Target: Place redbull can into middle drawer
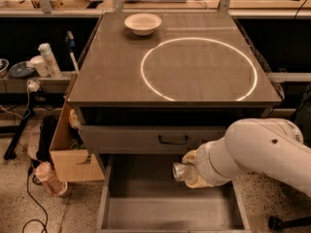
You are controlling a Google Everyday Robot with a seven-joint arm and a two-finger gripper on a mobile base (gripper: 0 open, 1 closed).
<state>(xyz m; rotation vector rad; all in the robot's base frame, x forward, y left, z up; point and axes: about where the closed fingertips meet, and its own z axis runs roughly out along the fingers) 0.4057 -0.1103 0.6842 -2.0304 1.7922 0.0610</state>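
The redbull can (179,172) is a small silvery can held on its side, its end pointing left. My gripper (190,171) is shut on the can at the right side of the open middle drawer (146,203), still well above its floor. The gripper's pale fingers (191,157) wrap the can from the right. The drawer is pulled out at the bottom of the view, with a plain grey floor and low side walls. My white arm (257,152) comes in from the right and hides the drawer's right wall.
A grey drawer front with a black handle (173,140) sits shut above. A white bowl (142,23) stands on the counter top (116,72) beside a bright ring. A cardboard box (68,149) and a bottle (47,178) are on the floor at left.
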